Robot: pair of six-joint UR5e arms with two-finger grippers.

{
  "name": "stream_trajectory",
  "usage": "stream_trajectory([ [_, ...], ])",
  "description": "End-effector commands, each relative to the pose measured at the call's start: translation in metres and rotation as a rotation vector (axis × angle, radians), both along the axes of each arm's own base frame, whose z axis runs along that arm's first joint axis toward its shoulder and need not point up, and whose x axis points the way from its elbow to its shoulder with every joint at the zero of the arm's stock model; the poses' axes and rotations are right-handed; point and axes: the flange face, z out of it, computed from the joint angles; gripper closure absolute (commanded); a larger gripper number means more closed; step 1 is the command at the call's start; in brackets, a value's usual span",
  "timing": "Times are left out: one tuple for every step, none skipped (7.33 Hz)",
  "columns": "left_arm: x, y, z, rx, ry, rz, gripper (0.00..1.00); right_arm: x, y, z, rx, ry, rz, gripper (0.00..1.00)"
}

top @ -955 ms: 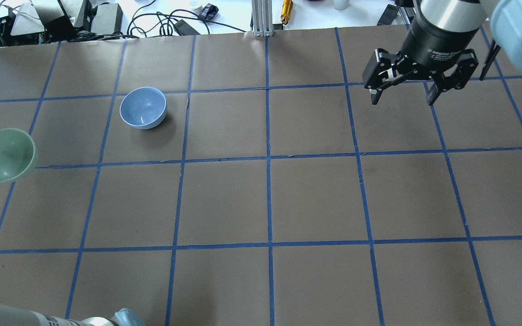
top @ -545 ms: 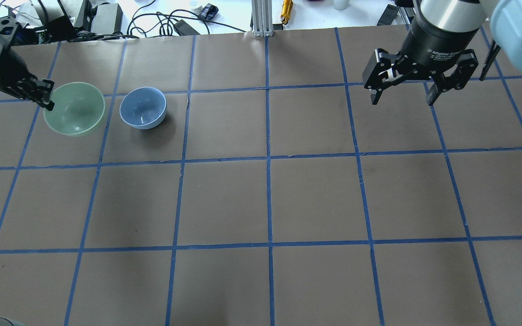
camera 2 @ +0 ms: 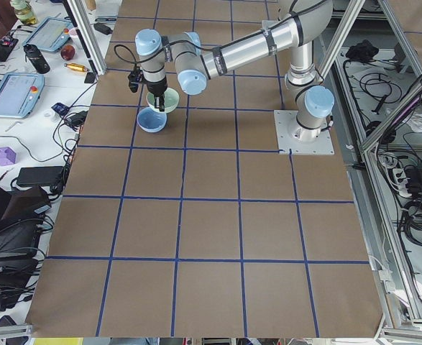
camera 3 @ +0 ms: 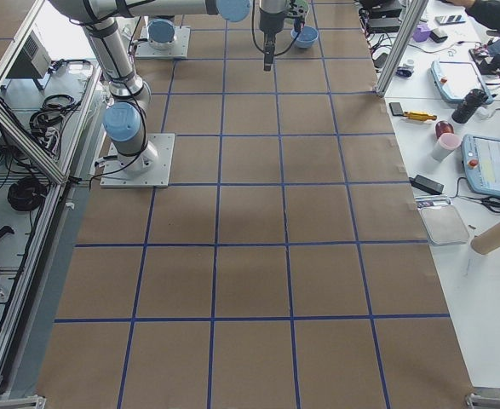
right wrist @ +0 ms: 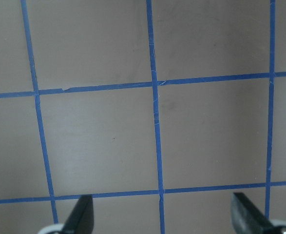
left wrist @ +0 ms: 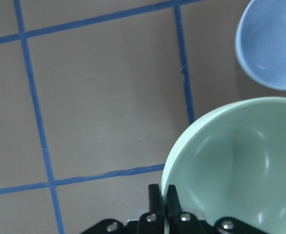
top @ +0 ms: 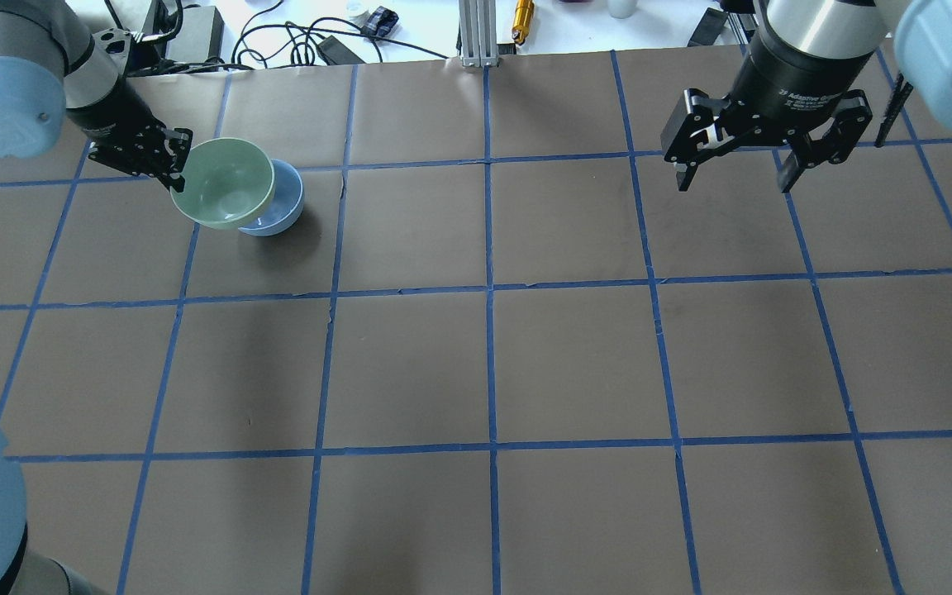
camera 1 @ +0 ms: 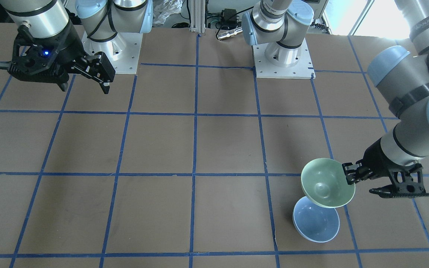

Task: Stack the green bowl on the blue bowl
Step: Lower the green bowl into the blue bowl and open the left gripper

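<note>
My left gripper [top: 176, 169] is shut on the rim of the mint-green bowl [top: 222, 183] and holds it in the air, upright, partly over the light-blue bowl [top: 282, 213]. The blue bowl stands on the table at the far left. In the front-facing view the green bowl [camera 1: 327, 183] hangs above and just beside the blue bowl [camera 1: 315, 222], gripped by my left gripper [camera 1: 349, 174]. The left wrist view shows the pinched green rim [left wrist: 230, 161] and the blue bowl [left wrist: 272, 44] ahead. My right gripper [top: 734, 169] is open and empty, high at the far right.
The table [top: 492, 364] is brown paper with a blue tape grid. Cables, boxes and tools [top: 195, 33] lie beyond its far edge. The two arm bases [camera 1: 283, 56] stand at the robot's side of the table.
My left gripper has carried the green bowl from the left edge rightward and away from the robot, so it now overlaps the blue bowl. The right arm has not moved.
</note>
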Motion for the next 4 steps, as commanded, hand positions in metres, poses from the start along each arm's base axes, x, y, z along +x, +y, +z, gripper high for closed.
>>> stream_trajectory([
  [0.005, -0.032, -0.015, -0.001, 0.001, 0.032, 1.0, 0.0, 0.0, 0.0, 0.0, 0.0, 0.0, 0.0],
  [0.002, -0.041, -0.025, 0.003, 0.032, 0.062, 1.0, 0.0, 0.0, 0.001, -0.001, 0.0, 0.002, 0.0],
  [0.003, -0.046, -0.043, 0.018, 0.043, 0.063, 1.0, 0.0, 0.0, 0.001, -0.003, 0.0, 0.002, 0.0],
  [0.004, -0.05, -0.058, 0.035, 0.043, 0.045, 1.0, 0.0, 0.0, 0.0, 0.0, 0.0, 0.002, 0.0],
])
